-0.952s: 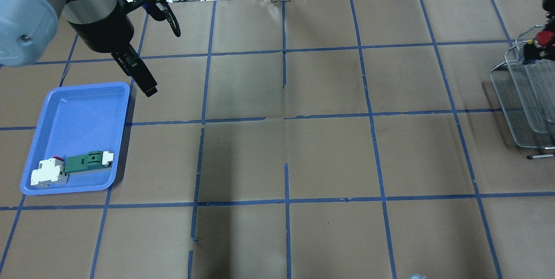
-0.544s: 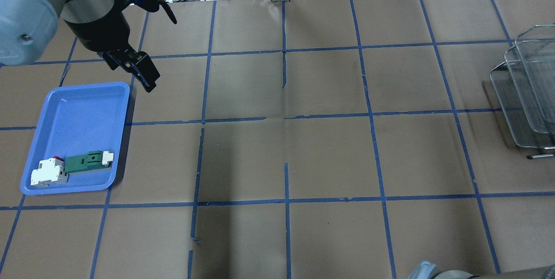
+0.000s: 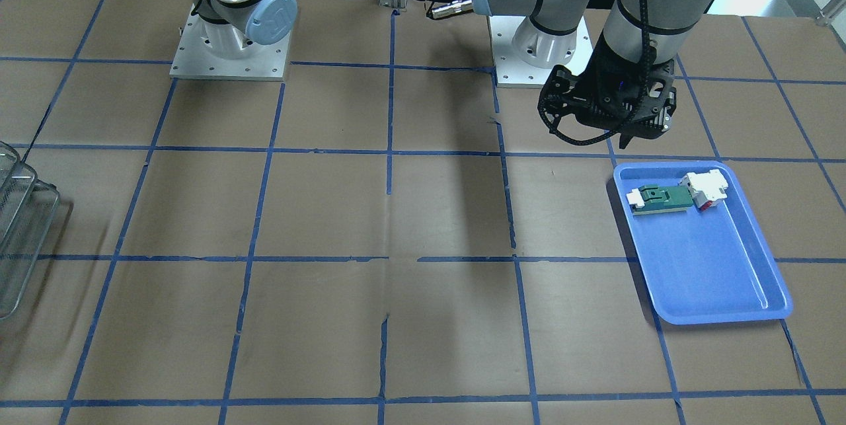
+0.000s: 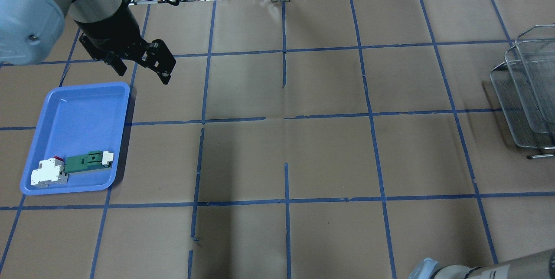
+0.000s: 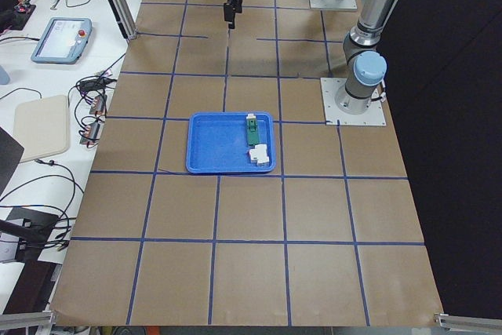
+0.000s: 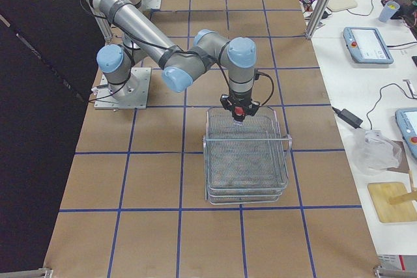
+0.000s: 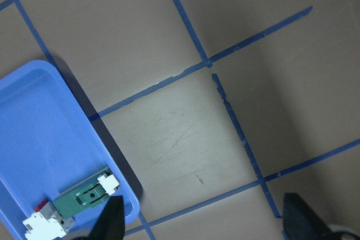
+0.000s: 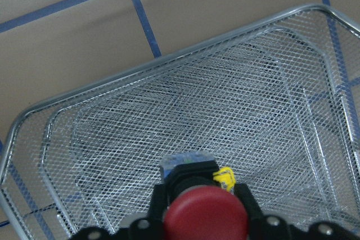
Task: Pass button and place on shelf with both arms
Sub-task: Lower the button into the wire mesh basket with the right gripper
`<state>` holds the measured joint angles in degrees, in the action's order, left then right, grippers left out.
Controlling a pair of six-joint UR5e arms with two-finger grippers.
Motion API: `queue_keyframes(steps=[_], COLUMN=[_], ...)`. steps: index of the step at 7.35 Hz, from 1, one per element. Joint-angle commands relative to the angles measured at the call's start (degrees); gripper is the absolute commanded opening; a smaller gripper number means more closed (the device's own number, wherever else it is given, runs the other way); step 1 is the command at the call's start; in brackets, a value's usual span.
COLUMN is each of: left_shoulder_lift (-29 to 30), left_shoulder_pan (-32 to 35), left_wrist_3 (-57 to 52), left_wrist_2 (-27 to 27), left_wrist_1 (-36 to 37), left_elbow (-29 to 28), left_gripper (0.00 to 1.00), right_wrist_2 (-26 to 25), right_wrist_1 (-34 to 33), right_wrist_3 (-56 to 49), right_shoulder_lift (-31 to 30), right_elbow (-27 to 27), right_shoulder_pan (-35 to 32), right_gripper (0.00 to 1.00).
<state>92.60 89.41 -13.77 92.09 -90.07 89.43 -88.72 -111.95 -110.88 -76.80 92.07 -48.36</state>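
Gripping button (image 8: 205, 215) over shelf (image 8: 236, 99), unseen overhead.

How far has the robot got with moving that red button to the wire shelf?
The pass looks done: the left hand is open and empty near the blue tray. In hand: the right hand grips the button above the shelf. Left: set it down and let go.

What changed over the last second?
The left hand turned about its wrist near the tray, its open fingers now side by side. The right hand, gripping the button, left the overhead view at its right edge, over the shelf. The tray, green part, white block and shelf stayed put.
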Motion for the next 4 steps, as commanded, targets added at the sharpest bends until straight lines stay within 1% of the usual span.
queue_keyframes(steps=[1, 2, 3, 4], left_shoulder_lift=[-0.05, 0.30, 0.74, 0.83], left_shoulder_pan=[0.06, 0.06, -0.11, -0.11], left_wrist_3=[4.24, 11.50, 13.57, 14.55], left_wrist_2=[-0.60, -0.77, -0.86, -3.39], left_wrist_1=[1.11, 1.64, 1.74, 1.82], left_elbow=[1.44, 1.10, 0.05, -0.13], left_gripper=[1.00, 1.00, 1.00, 1.00], right_wrist_2=[3.01, 2.94, 2.42, 2.50], right_wrist_1=[-0.38, -0.12, 0.49, 1.89], right_wrist_3=[0.49, 0.84, 3.97, 7.31], right_shoulder_lift=[0.68, 0.16, -1.24, -4.30], right_elbow=[0.04, 0.04, 0.04, 0.73], right_shoulder_pan=[0.55, 0.55, 0.20, -0.59], right_gripper=[1.00, 1.00, 1.00, 1.00])
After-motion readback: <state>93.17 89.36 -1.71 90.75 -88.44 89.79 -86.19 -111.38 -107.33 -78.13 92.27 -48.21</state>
